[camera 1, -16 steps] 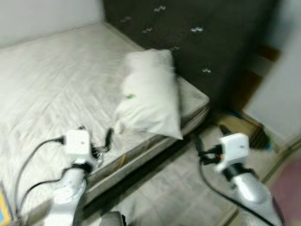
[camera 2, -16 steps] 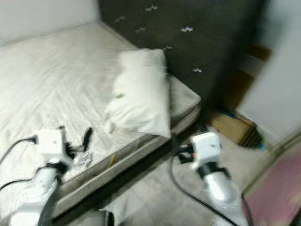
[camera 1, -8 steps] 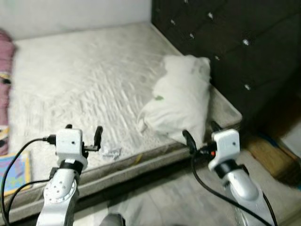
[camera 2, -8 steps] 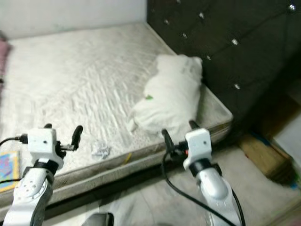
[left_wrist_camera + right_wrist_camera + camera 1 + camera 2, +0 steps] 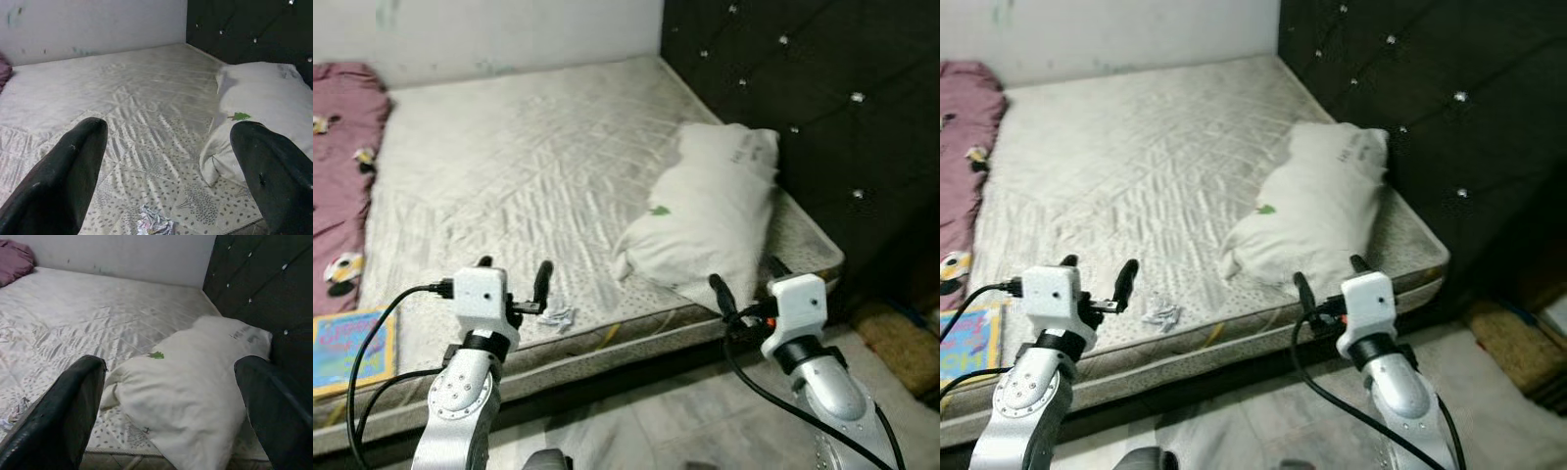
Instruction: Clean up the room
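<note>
Pillow [image 5: 1317,211] on mattress [image 5: 1136,157]; foil scrap [image 5: 1162,313] near edge.

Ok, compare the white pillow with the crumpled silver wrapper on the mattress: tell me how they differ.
The white pillow is large, plump and soft-looking; the crumpled silver wrapper is tiny, flat and shiny.
The pillow lies against the dark tufted headboard; the wrapper lies near the mattress front edge.
The pillow sits ahead of the right claw; the wrapper sits just beyond the left claw.
Both rest on the bare mattress, untouched by either claw.
</note>
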Controlling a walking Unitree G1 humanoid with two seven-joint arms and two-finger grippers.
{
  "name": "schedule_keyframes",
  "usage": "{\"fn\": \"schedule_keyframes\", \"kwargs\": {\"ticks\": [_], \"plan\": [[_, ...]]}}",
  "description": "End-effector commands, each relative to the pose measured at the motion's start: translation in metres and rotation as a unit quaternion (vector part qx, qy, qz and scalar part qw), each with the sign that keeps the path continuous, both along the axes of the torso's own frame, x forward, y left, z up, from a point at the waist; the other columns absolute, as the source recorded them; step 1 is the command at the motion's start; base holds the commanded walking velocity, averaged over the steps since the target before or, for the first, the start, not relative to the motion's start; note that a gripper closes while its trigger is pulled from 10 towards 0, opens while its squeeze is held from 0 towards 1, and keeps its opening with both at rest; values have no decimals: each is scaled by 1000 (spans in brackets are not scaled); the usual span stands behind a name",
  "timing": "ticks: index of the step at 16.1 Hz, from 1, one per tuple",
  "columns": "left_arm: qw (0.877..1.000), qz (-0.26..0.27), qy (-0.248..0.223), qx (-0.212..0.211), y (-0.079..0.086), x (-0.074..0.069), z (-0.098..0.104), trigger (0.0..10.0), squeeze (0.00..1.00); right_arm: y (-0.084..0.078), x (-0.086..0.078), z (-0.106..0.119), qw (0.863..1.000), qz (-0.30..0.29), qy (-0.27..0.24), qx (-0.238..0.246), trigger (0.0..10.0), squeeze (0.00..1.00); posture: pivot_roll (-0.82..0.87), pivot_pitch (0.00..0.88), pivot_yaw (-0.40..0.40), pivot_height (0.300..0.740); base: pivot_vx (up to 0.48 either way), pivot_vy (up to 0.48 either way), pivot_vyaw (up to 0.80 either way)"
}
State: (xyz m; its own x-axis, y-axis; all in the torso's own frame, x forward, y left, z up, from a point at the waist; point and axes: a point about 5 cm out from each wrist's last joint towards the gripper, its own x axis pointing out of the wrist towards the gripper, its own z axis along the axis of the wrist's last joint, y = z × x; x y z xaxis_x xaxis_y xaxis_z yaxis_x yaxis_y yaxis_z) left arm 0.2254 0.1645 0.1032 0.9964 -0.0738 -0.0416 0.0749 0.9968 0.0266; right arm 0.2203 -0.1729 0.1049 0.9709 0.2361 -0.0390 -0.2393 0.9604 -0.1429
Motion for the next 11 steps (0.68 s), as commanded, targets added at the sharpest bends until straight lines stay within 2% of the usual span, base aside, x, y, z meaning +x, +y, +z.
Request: {"fn": "schedule_keyframes", "kwargs": {"ticks": [1, 5, 11], "plan": [[1000, 7, -5, 7, 6, -1, 2, 10000, 0, 4, 2, 3, 1000, 5, -7, 6, 10000, 0, -21, 61, -42, 740, 0, 0, 0], [1000, 6, -6, 6, 5, 0, 2, 10000, 0, 4, 3, 4, 1000, 7, -10, 3, 10000, 0, -20, 64, -43, 740, 0, 0, 0], [1000, -1, -10, 4, 2, 1, 3, 10000, 0, 5, 4, 4, 1000, 10, -12, 3, 10000, 0, -23, 66, -42, 740, 293, 0, 0]]}}
